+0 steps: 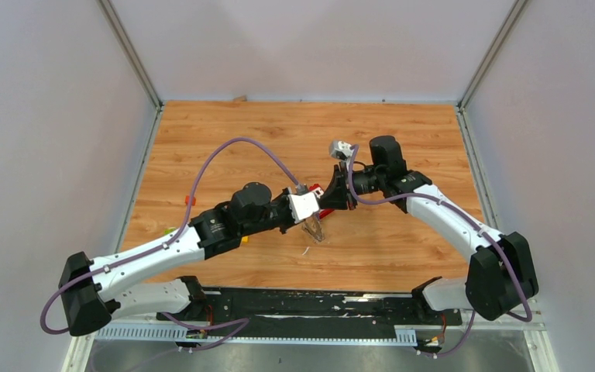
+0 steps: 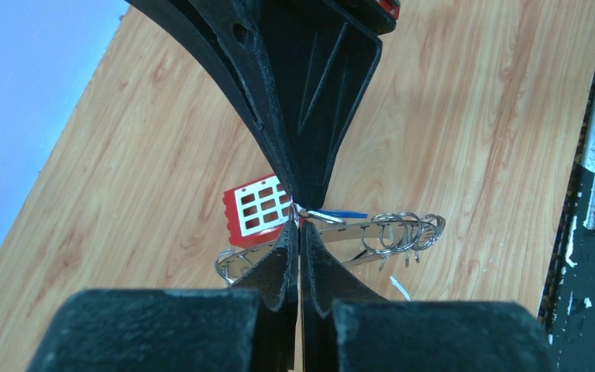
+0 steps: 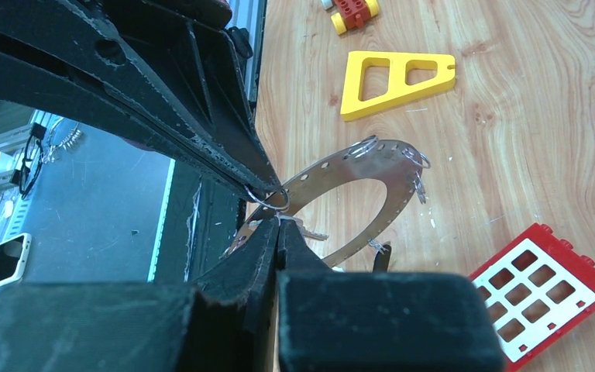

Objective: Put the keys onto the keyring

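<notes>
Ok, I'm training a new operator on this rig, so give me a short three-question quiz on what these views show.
1. True or false: the left jaws and the right jaws both stand open.
2. The triangular frame lying on the table is: A red; B yellow; C green.
3. Fill in: the two pairs of jaws meet tip to tip at the edge of the ____.

Key: 1 false, both are shut; 2 B; 3 keyring.
</notes>
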Robot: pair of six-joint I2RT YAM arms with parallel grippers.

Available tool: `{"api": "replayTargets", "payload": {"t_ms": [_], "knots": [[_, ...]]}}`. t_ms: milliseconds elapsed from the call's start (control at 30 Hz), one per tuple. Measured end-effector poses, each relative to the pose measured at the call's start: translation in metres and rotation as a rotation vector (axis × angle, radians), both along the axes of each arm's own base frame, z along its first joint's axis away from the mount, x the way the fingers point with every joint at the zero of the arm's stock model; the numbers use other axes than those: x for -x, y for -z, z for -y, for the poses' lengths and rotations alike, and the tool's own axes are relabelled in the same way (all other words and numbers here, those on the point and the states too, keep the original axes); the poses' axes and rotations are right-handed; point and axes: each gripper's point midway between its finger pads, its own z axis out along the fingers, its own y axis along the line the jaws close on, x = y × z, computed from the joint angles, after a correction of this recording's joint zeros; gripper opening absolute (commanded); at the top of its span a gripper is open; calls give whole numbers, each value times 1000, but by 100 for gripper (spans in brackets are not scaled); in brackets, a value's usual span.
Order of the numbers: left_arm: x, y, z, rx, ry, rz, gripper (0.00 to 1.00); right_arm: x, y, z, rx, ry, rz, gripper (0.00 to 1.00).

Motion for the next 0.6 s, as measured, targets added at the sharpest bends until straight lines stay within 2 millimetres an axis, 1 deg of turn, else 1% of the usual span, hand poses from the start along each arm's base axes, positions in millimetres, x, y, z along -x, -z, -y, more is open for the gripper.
{"api": "replayTargets", "payload": {"t_ms": [133, 267, 367, 600], "knots": [[4, -2, 1, 8, 24, -3, 0, 1, 1, 0, 2, -4, -4, 0], [15, -10, 4, 37, 79, -5, 0, -9, 7, 4, 20, 35, 4, 0], [20, -14, 6, 54, 110, -5, 0, -13, 7, 5, 25, 48, 11, 0], [23, -12, 7, 52, 123, -11, 0, -14, 8, 8, 25, 50, 10, 0]]}}
